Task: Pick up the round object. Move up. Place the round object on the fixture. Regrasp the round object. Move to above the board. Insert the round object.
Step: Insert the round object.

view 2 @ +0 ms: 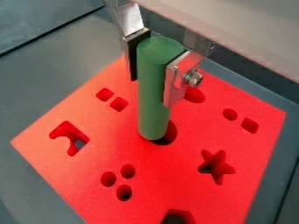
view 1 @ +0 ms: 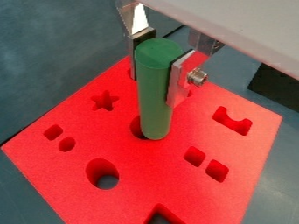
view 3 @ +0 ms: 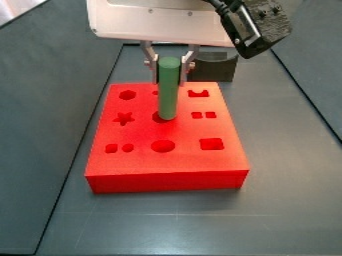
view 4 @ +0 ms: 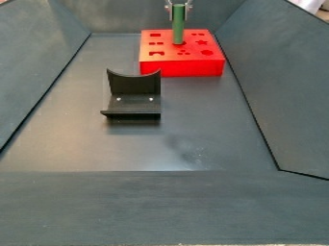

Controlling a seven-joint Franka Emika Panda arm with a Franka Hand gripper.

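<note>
The round object (view 1: 156,87) is held upright, its lower tip not yet in the central round hole of the board (view 1: 70,149). It is clamped near its top between the gripper (view 1: 159,58) fingers. Judged light, stiff, smooth, slip-prone; upper-end grasp suits. No readable markings.

We count 1 smooth green cylindrical peg (view 3: 170,88), 1 flat red board w/ cut-outs (view 3: 166,160), 1 dark L-shaped fixture (view 4: 131,94), 1 silver-fingered pincer (view 1: 163,54) above the board.
</note>
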